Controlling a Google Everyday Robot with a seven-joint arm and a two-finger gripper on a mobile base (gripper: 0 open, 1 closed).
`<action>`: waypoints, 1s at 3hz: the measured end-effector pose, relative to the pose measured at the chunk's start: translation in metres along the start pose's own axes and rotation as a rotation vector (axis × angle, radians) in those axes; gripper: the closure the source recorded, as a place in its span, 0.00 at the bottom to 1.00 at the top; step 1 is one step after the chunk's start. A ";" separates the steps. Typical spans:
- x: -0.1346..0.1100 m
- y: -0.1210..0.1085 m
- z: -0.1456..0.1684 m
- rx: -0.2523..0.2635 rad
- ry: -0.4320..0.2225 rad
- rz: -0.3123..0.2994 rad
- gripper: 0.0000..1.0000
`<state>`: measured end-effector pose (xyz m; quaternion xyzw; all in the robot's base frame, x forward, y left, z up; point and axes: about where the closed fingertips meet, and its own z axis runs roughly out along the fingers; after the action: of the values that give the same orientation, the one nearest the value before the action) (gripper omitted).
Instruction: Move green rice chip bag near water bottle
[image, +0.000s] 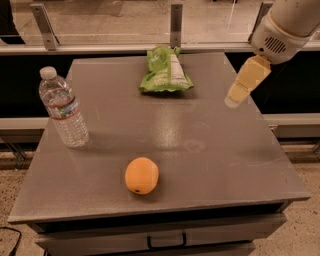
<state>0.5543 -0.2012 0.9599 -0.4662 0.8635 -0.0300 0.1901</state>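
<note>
The green rice chip bag (165, 71) lies flat at the back middle of the grey table (210, 150), white label panel up. The water bottle (63, 108) stands upright at the table's left edge, white cap on top. My gripper (240, 90), with pale yellow fingers, hangs above the table's right side, to the right of the bag and apart from it. It holds nothing.
An orange (142, 175) sits on the front middle of the table. A metal rail with posts (176, 20) runs behind the table. A drawer handle (166, 242) shows below the front edge.
</note>
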 end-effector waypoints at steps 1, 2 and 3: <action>-0.019 -0.022 0.014 0.008 -0.020 0.088 0.00; -0.043 -0.039 0.032 -0.004 -0.043 0.159 0.00; -0.065 -0.055 0.053 -0.021 -0.067 0.230 0.00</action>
<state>0.6492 -0.1726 0.9433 -0.3667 0.9047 0.0166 0.2164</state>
